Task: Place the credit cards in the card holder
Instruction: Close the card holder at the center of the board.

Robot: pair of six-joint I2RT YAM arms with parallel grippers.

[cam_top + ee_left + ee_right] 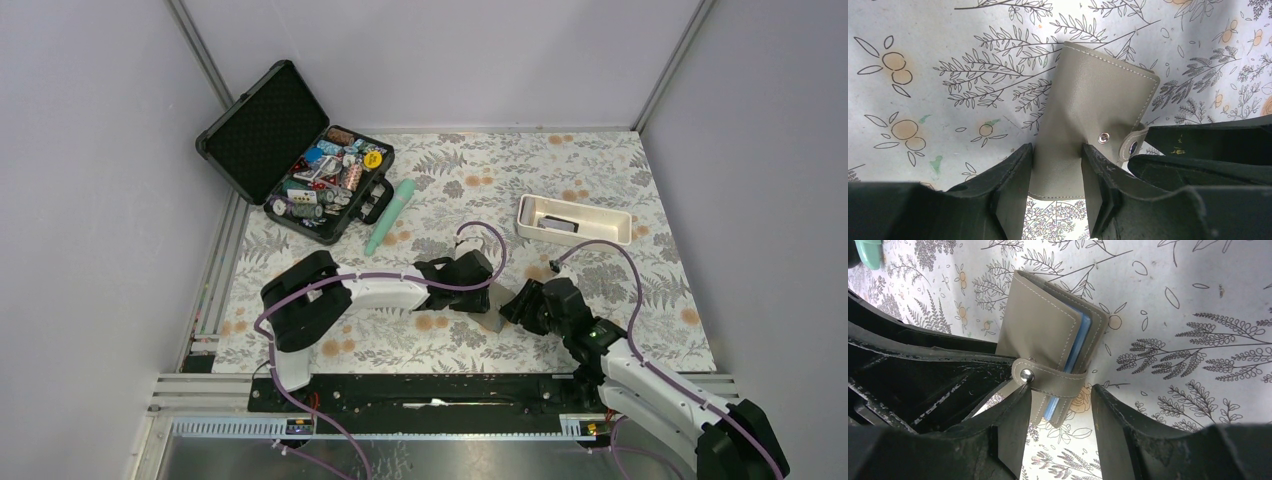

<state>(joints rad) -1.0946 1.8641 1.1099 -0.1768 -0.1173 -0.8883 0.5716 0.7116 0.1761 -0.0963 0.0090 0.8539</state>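
So, card holder (1098,100) sits mid-table between both arms, seems tipped up off surface. Left gripper (1057,155) clamped across its body. Right gripper (1058,395) has jaws apart, straddling snap strap (1060,381), no squeeze visible. Holder looks light, soft, floppy, so likely folds if pinched at a corner. Better hold on stitched edge, tug strap tab aside. Blue edges inside, cards or sleeves, can't tell. Dark card (558,224) lies in white tray (610,236), probably thin, slick.

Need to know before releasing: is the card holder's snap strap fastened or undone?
Undone. In the left wrist view the strap tab sits beside the snap stud on the card holder, not pressed onto it.
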